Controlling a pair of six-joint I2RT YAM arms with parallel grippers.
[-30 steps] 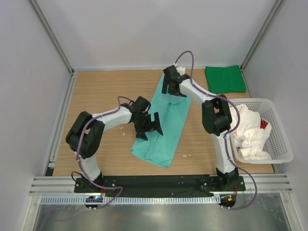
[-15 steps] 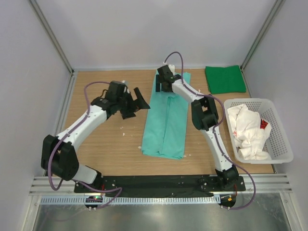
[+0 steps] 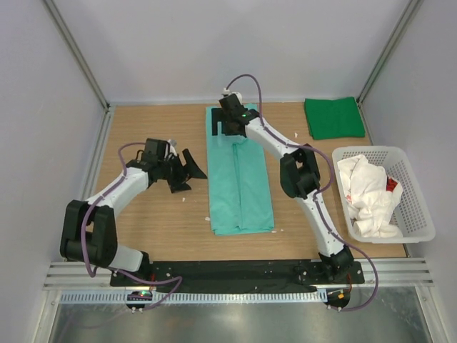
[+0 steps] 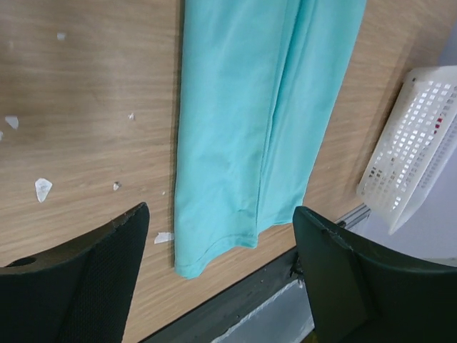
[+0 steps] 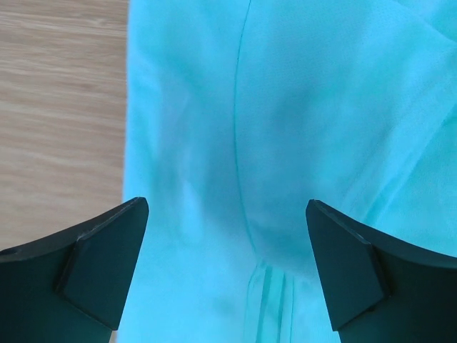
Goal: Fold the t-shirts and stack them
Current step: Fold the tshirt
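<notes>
The mint-teal t-shirt (image 3: 240, 179) lies folded in a long strip down the middle of the table; it also shows in the left wrist view (image 4: 246, 121) and the right wrist view (image 5: 285, 143). My right gripper (image 3: 227, 128) is open just above the strip's far end. My left gripper (image 3: 187, 171) is open and empty left of the strip, above bare wood. The dark green t-shirt (image 3: 333, 117) lies folded flat at the far right. The white t-shirt (image 3: 368, 196) is bunched in the basket.
A white plastic lattice basket (image 3: 416, 204) stands at the right edge; its corner shows in the left wrist view (image 4: 410, 143). Small white scraps (image 4: 43, 188) dot the wood. A black rail (image 3: 235, 270) runs along the near edge.
The teal shirt was dragged from a diagonal into a straight strip, its far end moving left. My left gripper let go and drew back to the left. My right gripper moved left along the far end.
</notes>
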